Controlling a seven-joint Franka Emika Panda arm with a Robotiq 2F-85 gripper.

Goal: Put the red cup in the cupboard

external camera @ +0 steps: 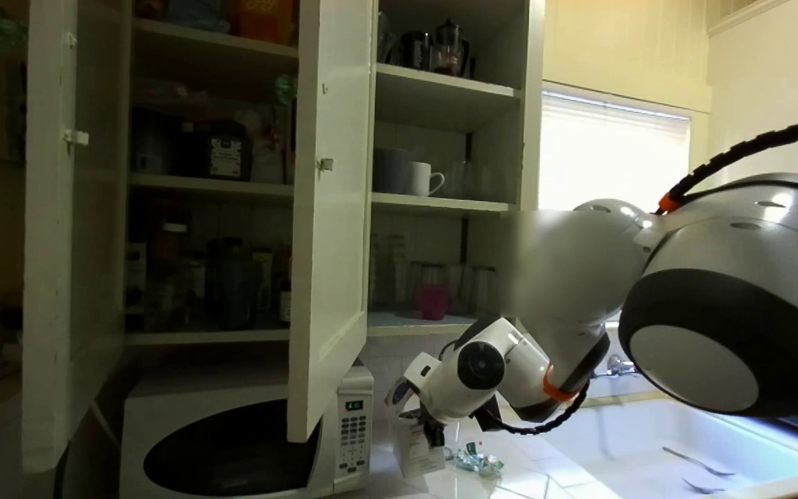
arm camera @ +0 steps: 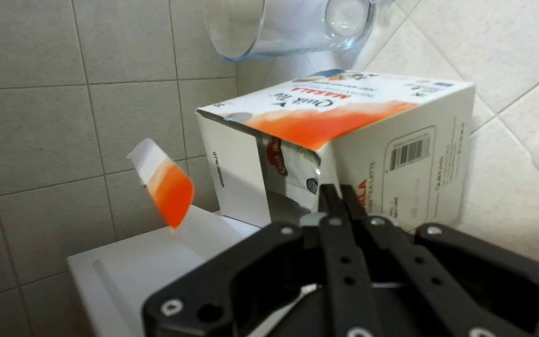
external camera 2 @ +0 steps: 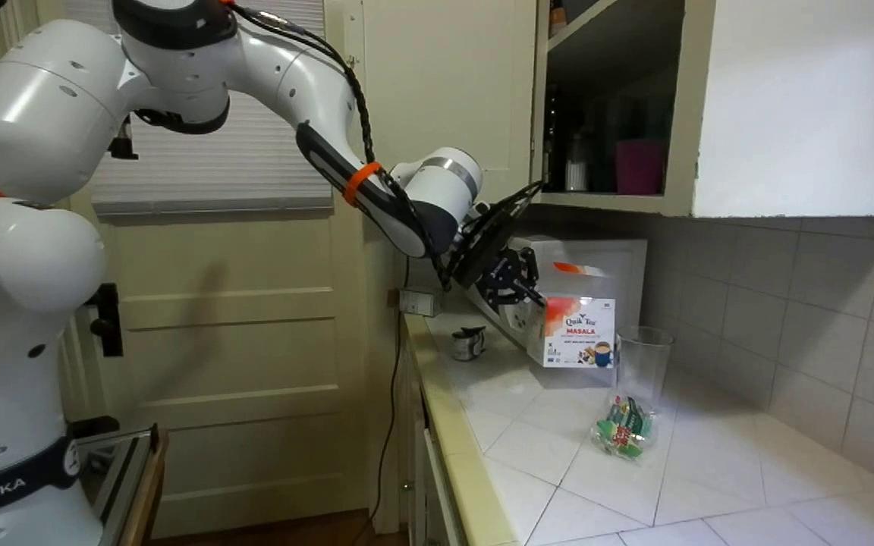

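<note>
Happily, the red cup (external camera: 432, 303) already stands on the lowest shelf (external camera: 399, 326) of the cupboard (external camera: 533, 83), and our claw (arm camera: 340, 194), jaws almost shut and most likely holding something thin, hangs right by the Quik Tea box (arm camera: 351, 140), whether touching we cannot tell. If we swing away carelessly, it could snag the box's open top and tip it into the clear glass (external camera 2: 643, 360). The wrist view alone shows us the sachet (arm camera: 290, 173) inside; only the exterior views show the red cup.
</note>
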